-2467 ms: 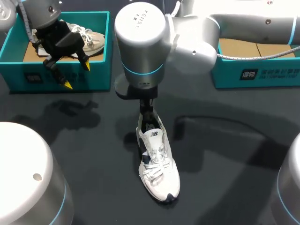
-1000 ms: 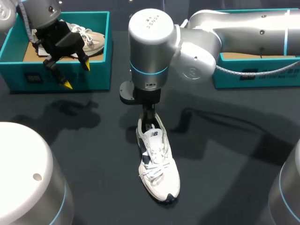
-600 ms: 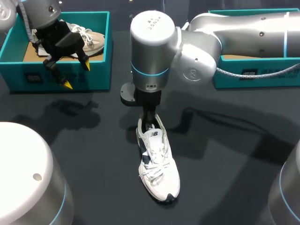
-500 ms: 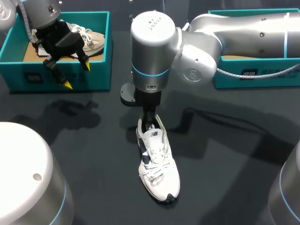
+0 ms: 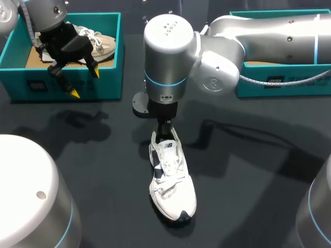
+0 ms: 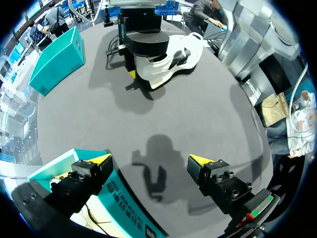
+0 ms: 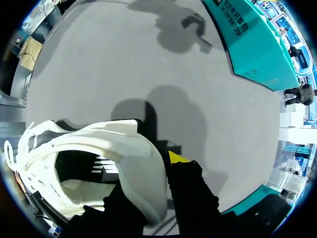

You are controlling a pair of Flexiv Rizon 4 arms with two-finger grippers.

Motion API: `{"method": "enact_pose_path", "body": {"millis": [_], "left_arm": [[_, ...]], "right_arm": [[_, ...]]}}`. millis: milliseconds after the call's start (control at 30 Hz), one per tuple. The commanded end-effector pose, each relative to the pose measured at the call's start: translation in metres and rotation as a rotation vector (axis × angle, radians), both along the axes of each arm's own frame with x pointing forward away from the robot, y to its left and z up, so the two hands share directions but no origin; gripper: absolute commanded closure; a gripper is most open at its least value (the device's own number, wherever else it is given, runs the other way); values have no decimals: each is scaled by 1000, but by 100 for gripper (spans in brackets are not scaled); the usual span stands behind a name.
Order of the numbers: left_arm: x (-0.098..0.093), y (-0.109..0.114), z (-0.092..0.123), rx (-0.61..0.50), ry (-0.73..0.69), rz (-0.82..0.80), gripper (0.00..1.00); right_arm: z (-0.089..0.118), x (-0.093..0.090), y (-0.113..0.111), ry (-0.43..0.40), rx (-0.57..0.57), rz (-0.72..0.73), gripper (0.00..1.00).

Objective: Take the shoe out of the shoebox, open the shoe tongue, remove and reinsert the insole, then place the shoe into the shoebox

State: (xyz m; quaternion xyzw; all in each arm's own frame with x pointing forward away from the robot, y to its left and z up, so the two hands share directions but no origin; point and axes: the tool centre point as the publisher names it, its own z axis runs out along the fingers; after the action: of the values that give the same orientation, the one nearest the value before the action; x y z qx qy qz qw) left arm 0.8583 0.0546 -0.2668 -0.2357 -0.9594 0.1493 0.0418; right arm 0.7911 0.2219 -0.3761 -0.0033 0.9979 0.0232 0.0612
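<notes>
Shoe (image 5: 168, 178) swung left, right fingers (image 7: 177, 158) gripping heel; black-printed shoebox (image 5: 305, 85) behind.

You'll find the white, dark-trimmed shoe (image 5: 170, 178) upright on its sole in the middle of the bench (image 5: 248, 196), toe toward the near edge, well apart from the teal left shoebox (image 5: 103, 85) and right shoebox (image 5: 300, 85)

I see a white shoe (image 5: 172, 181) with navy trim and white laces on the black worktop (image 5: 248, 181). The left shoebox (image 5: 62, 85) and right shoebox (image 5: 279, 82) are teal with brown cardboard floors. The left one carries a beige shoe (image 5: 101, 44). My left end effector (image 5: 85, 83) is black with yellow tips, and my right arm (image 5: 269, 31) is silver-grey with a pale blue band.
</notes>
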Motion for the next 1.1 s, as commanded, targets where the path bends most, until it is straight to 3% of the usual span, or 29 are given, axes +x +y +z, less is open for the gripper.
{"method": "enact_pose_path", "body": {"millis": [33,400,700,1100], "left_arm": [[0,0,0,3,0,-1,0],[0,0,0,3,0,-1,0],[0,0,0,3,0,-1,0],[0,0,0,3,0,-1,0]], "right_arm": [[25,-1,-6,-17,-13,-8,100],[110,8,-44,-49,-60,-60,100],[170,35,-75,-125,-79,-126,100],[170,35,-75,-125,-79,-126,100]]}}
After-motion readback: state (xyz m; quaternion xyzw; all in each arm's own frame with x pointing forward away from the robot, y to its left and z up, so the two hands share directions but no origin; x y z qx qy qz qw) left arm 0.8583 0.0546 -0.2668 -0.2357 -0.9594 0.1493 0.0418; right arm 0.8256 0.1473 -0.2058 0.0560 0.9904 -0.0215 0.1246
